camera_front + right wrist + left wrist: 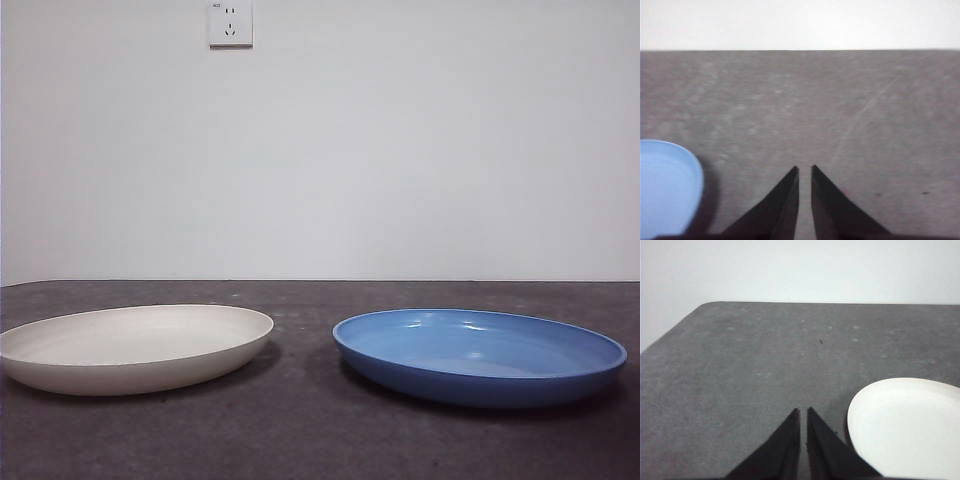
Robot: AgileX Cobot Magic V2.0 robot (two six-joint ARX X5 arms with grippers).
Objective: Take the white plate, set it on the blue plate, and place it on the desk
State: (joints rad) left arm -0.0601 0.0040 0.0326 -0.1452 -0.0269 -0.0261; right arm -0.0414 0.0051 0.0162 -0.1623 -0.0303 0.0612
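Both plates sit flat on the table (300,430), side by side and apart, bare table between them. White plate (135,348) at 9 o'clock from the blue plate (480,355); blue at 3 o'clock from the white. Neither stacked, both upright on their bases, nothing in either. Front view shows no arm at all, only the plates, the wall and a wall socket (230,23) up at 12 o'clock above the white plate.

My left tool (803,411): jaws nearly together, only a thin slit between the tips, gripping nothing. It hangs above bare table, with the white plate (905,430) just beside it, not touching. Only part of that plate's rim and well shows in the left wrist view; the rest runs out of the picture. The table's (765,365) far edge and a rounded corner are visible against the wall.

My right tool (805,169): same story, jaws drawn close with a narrow gap, empty. It is over bare table (840,100), with the blue plate (665,190) near it on the side, clear of the jaws. Just a slice of that plate is visible, casting a shadow on the table next to it. Faint scratch marks on the table surface ahead of the tool.
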